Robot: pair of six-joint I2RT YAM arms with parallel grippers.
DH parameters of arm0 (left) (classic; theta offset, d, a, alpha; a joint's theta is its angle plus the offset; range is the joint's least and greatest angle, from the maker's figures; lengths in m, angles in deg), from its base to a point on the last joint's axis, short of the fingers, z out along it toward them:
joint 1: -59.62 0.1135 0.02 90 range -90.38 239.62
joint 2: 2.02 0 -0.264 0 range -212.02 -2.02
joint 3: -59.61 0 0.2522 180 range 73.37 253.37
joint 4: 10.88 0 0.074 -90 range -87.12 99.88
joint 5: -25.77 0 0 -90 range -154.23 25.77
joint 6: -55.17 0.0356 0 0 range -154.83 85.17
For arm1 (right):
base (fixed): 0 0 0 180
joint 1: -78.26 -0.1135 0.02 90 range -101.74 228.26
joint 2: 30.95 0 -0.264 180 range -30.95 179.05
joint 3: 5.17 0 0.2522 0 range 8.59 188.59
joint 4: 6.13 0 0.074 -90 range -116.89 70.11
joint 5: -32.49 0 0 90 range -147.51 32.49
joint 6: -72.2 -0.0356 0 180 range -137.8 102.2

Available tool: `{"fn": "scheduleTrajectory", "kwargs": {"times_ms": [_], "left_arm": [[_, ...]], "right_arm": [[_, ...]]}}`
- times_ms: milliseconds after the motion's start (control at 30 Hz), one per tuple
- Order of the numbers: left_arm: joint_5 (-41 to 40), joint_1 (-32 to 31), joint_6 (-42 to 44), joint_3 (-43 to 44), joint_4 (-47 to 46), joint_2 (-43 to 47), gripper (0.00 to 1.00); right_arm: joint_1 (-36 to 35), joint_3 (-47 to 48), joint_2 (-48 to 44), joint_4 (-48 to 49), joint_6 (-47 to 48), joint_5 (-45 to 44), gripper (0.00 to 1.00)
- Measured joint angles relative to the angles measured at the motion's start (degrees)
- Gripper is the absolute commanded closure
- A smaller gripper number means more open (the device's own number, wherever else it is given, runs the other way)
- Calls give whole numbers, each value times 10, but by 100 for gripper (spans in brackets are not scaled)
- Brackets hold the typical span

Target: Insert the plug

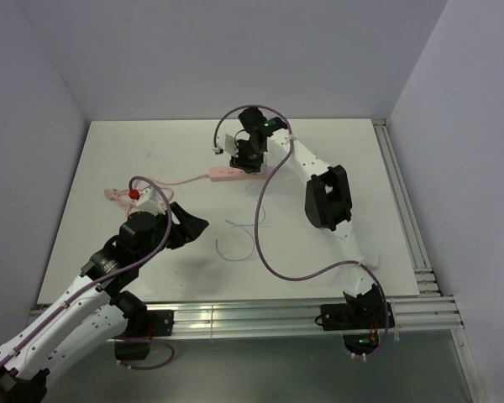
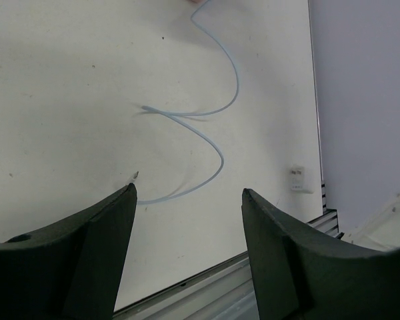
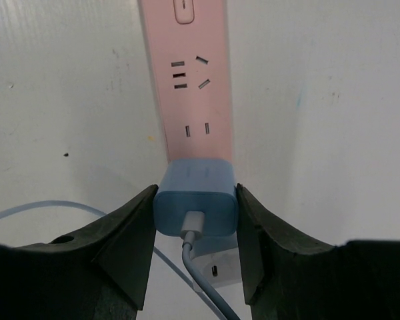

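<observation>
Plug [image 3: 195,203] between right claw [image 3: 195,195] fingers, at end of power strip [image 3: 192,100]; cable [image 2: 217,150] loops on table [image 2: 67,80]

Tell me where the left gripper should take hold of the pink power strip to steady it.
Probably across its two long sides at the switch end, coming down from above: the power strip lies flat and narrow, and the right gripper with the plug crowds the other end.

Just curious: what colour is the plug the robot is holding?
The plug is light blue, best seen in the right wrist view.
</observation>
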Motion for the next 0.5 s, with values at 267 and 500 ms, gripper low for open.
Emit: {"fn": "scheduleTrajectory", "kwargs": {"times_ms": [267, 500], "left_arm": [[0, 0, -2, 0, 1, -8, 31], [0, 0, -12, 0, 5, 10, 31]], "right_arm": [[0, 4, 3, 2, -14, 22, 100], [1, -5, 3, 15, -17, 37, 100]]}}
